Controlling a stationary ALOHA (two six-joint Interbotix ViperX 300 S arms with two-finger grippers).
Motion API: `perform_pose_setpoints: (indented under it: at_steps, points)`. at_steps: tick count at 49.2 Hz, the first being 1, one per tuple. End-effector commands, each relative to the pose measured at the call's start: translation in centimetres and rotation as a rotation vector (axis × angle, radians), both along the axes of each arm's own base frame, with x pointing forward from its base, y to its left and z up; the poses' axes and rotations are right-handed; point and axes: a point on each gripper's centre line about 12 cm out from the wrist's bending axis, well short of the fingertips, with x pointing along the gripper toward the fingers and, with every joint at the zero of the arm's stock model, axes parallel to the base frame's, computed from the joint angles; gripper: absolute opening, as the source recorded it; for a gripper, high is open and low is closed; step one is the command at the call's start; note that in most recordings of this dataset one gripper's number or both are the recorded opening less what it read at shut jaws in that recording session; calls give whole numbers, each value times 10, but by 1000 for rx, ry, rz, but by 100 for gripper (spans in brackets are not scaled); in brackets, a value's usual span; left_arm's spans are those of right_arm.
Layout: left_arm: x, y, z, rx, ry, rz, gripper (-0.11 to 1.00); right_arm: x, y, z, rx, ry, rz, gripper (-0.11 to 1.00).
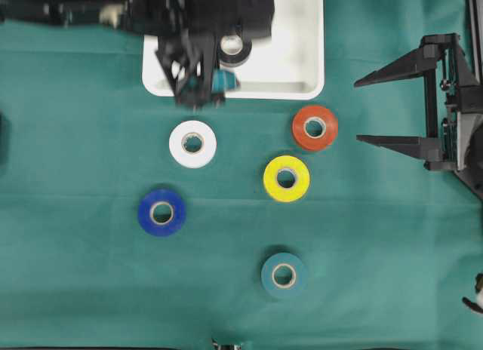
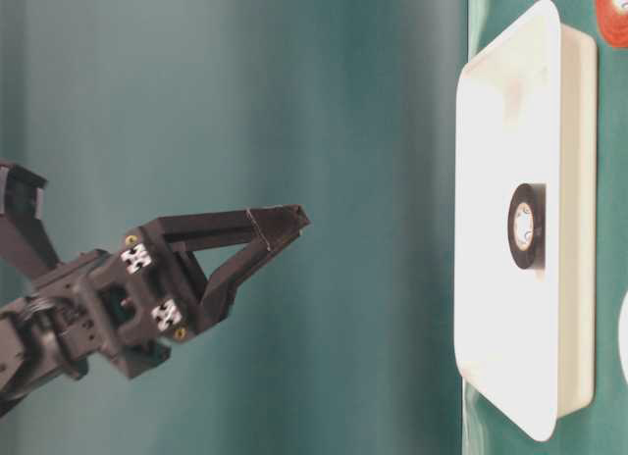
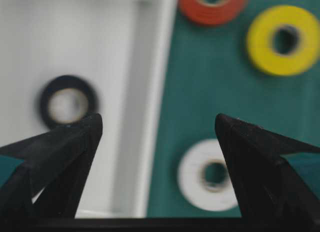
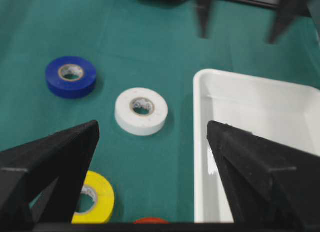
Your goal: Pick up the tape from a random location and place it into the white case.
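The fingers (image 3: 60,157) of the left gripper (image 3: 157,124) stand wide apart with nothing between them, hanging above the near rim of the white case (image 1: 302,78) where it meets the cloth, and the right gripper (image 1: 381,108) is likewise spread wide and empty, parked at the right edge of the overhead view, well apart from every roll. The green cloth (image 1: 90,290) covers the whole table and looks soft and a little creased, so a roll pressed against it should stay put rather than skate. The case is a shallow, stiff tray with a raised rim and a smooth, glossy floor; one black roll (image 1: 232,47) already lies flat inside it, so anything dropped in may slide a little. Five rolls remain on the cloth, all lying flat with the core hole up: the white roll (image 1: 192,144) just beyond the case's edge and nearest the left gripper, the red roll (image 1: 315,127) and the yellow roll (image 1: 286,178) near each other toward the right, the blue roll (image 1: 161,212) farther out, and the teal roll (image 1: 284,274) farthest, hard to pick out against the cloth. Each is probably light and rigid, a firm ring with a slick outer face, not fragile. The surest hold is likely across the outside, one finger on each side of the ring, centred so it cannot pivot; alternatively one finger in the core hole and one outside on the wall.
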Motion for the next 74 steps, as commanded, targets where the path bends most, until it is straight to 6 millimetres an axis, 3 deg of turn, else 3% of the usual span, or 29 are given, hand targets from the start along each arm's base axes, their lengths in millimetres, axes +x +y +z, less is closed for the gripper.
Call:
perform_pose_setpoints:
  at_steps: [1, 7, 21, 49, 60, 74]
  points:
    - [-3, -21, 18, 6, -55, -46, 98, 3, 0, 11, 3, -29, -2, 91]
    - [-5, -33, 19, 7, -70, -76, 98, 3, 0, 11, 1, -28, 0, 91]
    - [-31, -29, 23, 13, -119, -65, 98, 2, 0, 11, 4, -18, -3, 91]
    - [-149, -36, 31, 46, -473, -58, 98, -5, 0, 14, 0, -8, -2, 91]
    - [-181, -38, 8, 44, -532, -55, 98, -5, 0, 13, -3, -5, 0, 91]
    - [-204, -40, -18, 51, -593, -53, 98, -7, 0, 6, -3, 9, 0, 91]
